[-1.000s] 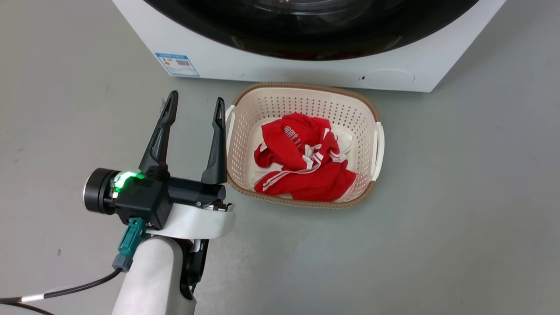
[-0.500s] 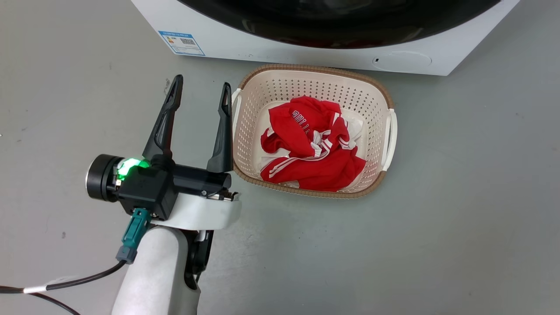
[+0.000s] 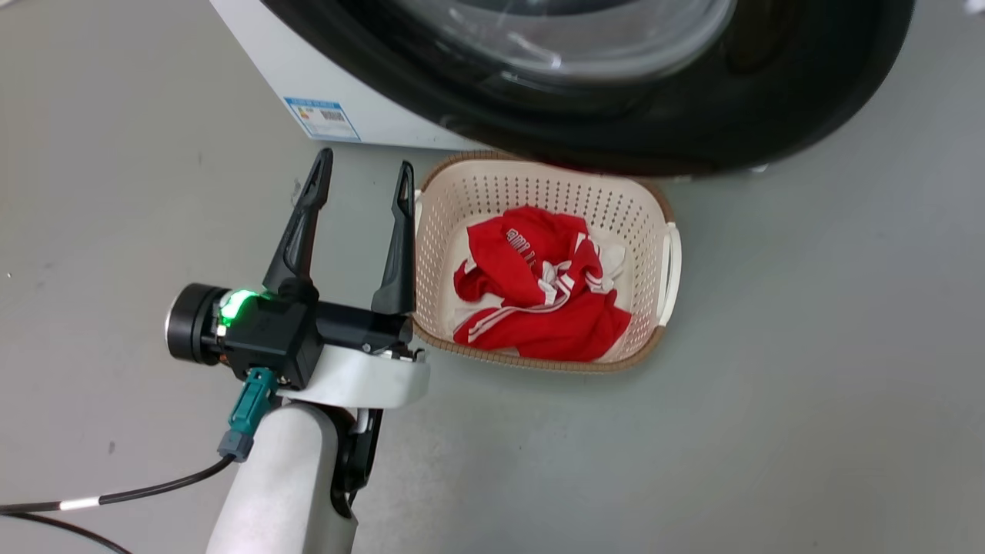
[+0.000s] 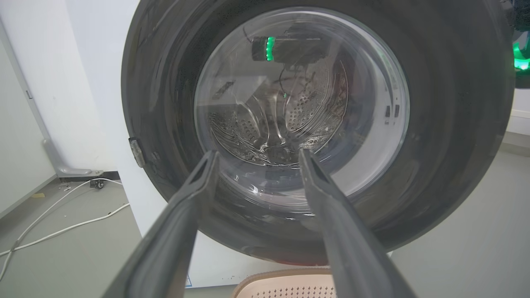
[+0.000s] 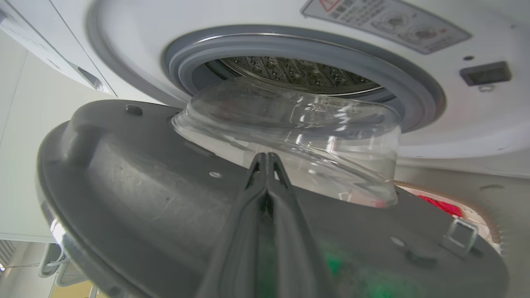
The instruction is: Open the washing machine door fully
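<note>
The basket (image 3: 492, 192) holding clothes (image 3: 539, 300) is sitting just right of the left claw (image 3: 365, 160), the washing machine door (image 3: 616, 131) hanging ahead.

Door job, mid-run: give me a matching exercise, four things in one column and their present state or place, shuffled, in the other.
Things:
1. door
2. left gripper
3. right gripper
4. basket

States or places:
a. shut, at the door's inner side
b. on the floor, with a red garment in it
c. partly open, swung out from the machine
d. open, empty

Pairs: 1-c, 2-d, 3-a, 4-b
</note>
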Robot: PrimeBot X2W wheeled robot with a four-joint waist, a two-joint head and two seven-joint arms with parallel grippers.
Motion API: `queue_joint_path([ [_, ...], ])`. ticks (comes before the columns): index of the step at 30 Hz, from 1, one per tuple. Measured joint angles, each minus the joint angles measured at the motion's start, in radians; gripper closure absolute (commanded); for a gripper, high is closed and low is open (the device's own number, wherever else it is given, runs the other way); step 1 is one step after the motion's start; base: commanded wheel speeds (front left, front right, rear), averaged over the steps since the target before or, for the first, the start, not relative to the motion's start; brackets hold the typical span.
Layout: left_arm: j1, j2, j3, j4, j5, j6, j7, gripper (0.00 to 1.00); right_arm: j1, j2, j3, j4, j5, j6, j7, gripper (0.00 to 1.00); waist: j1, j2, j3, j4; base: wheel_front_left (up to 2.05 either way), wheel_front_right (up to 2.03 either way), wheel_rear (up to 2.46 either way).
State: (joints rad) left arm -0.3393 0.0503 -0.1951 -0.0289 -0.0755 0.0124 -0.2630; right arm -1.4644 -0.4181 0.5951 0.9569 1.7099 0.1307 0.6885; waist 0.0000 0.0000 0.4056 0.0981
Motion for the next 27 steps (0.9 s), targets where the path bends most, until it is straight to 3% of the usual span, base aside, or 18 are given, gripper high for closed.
queue_joint_path([
  [14,0.101,0.000,0.022,0.041,0.009,-0.021,0.000,0.00,0.268,0.031,0.021,-0.149,0.135,0.000,0.118,1.00,-0.0001,0.0000,-0.179,-0.003,0.00,0.00,0.00],
  [27,0.178,0.000,0.030,0.069,0.012,-0.032,0.000,0.00,0.414,0.081,0.095,-0.306,0.234,0.000,0.158,1.00,-0.0002,0.0000,-0.304,0.012,0.00,0.00,0.00],
])
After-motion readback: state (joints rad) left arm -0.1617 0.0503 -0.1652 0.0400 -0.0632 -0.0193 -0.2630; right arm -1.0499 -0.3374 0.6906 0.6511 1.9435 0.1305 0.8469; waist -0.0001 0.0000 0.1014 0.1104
